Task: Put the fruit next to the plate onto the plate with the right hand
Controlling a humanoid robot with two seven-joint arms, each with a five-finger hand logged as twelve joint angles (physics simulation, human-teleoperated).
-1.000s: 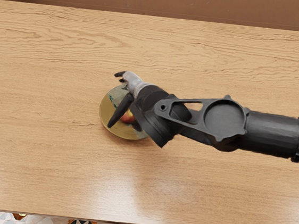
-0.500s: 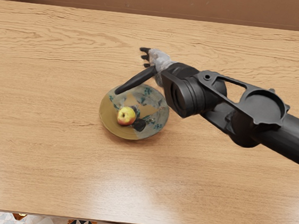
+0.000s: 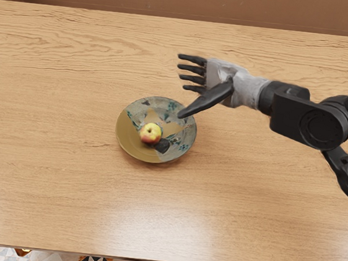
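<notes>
A yellow-red apple point(image 3: 151, 132) lies on the patterned round plate point(image 3: 128, 143) near the middle of the table. My right hand point(image 3: 194, 83) hovers above and to the right of the plate, its fingers spread and holding nothing. Its thumb points down toward the plate's far right rim without touching the fruit. The dark right arm point(image 3: 315, 120) comes in from the right edge. The left arm is out of sight.
The wooden table point(image 3: 44, 179) fills the view, with a brown wall along its far edge. A strip of patterned floor shows below the near edge.
The right hand has let go of the apple, which now rests on the plate. The hand has lifted and drawn back to the right, away from the plate, with its fingers spread.
</notes>
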